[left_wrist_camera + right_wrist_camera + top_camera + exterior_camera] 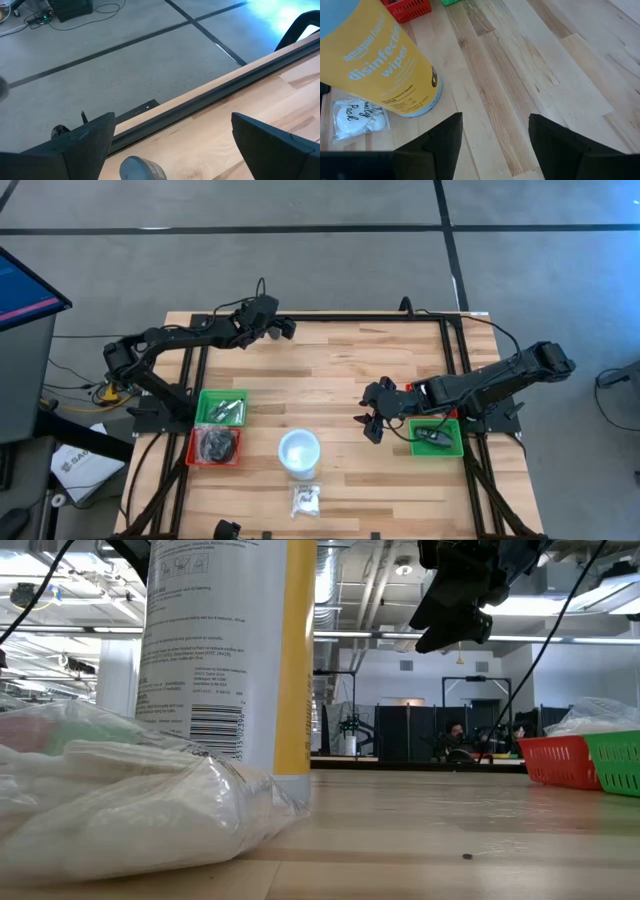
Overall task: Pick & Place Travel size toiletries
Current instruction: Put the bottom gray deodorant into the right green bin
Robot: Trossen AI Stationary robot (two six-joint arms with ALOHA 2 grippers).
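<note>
One clear pack (306, 500) of white pieces lies loose on the counter (340, 370), near its front edge, just in front of the tall wipes canister (299, 452). From the right wrist view the pack (356, 117) sits just beside the canister's base (385, 70); whether they touch I cannot tell.

Some toiletries already sit in trays. The left green tray (222, 407) holds silvery sticks, the red tray (214, 446) next to it holds a dark wrapped bundle, and the right green tray (437, 437) holds a dark oblong piece. So most of the sorting looks done, and the white pack and a dark grey capped bottle by the left hand look like the only loose pieces.

The right hand (371, 418) hovers above bare boards between the canister and the right green tray, fingers apart and gripping nothing. Next, I would expect it to cross to the pack, which the canister crowds on one side.

The left hand (272, 323) waits at the counter's far edge, fingers spread wide and empty.
</note>
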